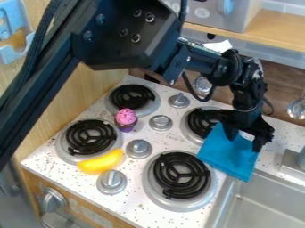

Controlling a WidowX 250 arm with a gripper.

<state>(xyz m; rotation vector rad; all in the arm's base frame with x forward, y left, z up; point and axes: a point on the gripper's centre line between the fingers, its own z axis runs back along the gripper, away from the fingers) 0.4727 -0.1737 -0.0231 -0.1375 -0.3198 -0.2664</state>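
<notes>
The black gripper hangs at the right of the stove, over a blue cloth. Its two fingers stand apart, with blue fabric visible between and below them; whether they touch it I cannot tell. The cloth lies beside the right-hand burners, and its lower corner reaches the sink's edge. A yellow, elongated toy rests at the front left, by the front-left burner. Farther back, a pink-topped toy cupcake stands between the two left burners.
Four black coil burners, including the front-right one, and several silver knobs cover the stovetop. The metal sink lies at the lower right. A wooden wall borders the left side, and a shelf runs behind.
</notes>
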